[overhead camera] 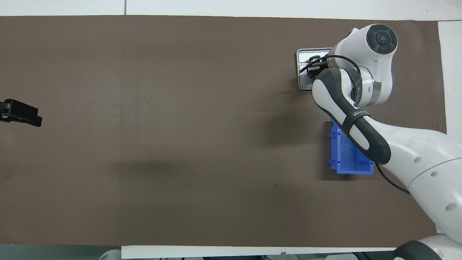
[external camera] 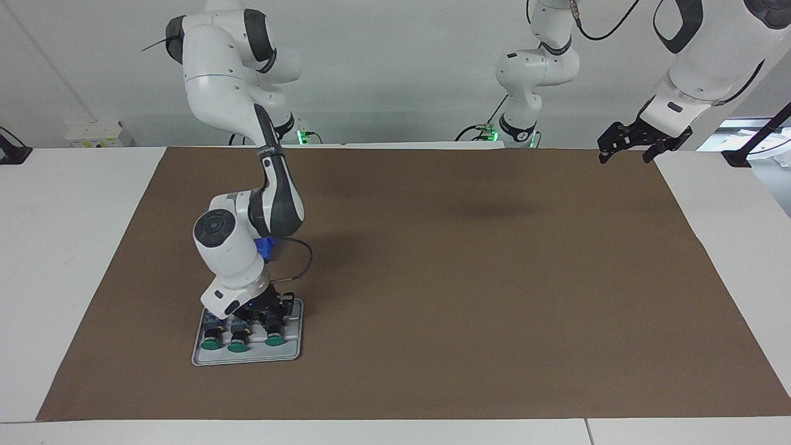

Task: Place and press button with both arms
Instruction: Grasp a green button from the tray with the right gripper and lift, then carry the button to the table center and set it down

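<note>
Three green-capped buttons lie side by side in a grey tray at the right arm's end of the brown mat. My right gripper is down in the tray, its fingers drawn in around the contact block of the button nearest the table's middle, which still rests in the tray. The overhead view shows that button's green cap just past the right gripper; the arm hides the other two. My left gripper hangs open and empty over the mat at the left arm's end, and the left gripper also shows overhead.
A blue open bin stands on the mat nearer to the robots than the tray, partly under the right arm; the blue bin barely shows in the facing view. The other two buttons lie beside the gripped one.
</note>
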Robot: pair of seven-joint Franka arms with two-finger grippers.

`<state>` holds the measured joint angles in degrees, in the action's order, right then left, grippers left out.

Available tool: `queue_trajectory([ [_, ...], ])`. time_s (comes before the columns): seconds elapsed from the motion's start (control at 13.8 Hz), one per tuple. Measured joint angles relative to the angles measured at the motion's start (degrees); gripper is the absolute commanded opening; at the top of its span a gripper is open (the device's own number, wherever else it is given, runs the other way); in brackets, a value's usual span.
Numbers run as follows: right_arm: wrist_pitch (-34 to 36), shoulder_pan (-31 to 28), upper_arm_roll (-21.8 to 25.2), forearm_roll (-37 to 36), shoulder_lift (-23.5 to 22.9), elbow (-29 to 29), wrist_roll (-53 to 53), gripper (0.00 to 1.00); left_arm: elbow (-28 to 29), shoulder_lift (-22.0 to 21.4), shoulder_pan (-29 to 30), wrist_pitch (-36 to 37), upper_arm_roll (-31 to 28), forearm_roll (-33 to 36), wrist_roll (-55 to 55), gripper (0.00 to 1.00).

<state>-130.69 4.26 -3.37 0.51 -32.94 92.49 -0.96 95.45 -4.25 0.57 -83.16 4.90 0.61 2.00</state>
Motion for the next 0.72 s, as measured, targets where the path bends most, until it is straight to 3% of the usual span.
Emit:
queue_trajectory([
  [0.22,13.2,1.9,-0.1,0.0,1.7,-7.4,-5.2,0.00,0.0,0.0,0.0,-0.3,0.0,0.0,0.0,1.00],
  [0.36,19.5,4.8,-0.3,0.0,4.5,-9.1,-13.1,0.00,0.0,0.0,0.0,-0.5,0.0,0.0,0.0,1.00],
  [0.72,25.3,17.0,-0.6,0.0,8.5,-9.1,-42.5,0.00,0.0,0.0,0.0,-0.7,0.0,0.0,0.0,1.00],
])
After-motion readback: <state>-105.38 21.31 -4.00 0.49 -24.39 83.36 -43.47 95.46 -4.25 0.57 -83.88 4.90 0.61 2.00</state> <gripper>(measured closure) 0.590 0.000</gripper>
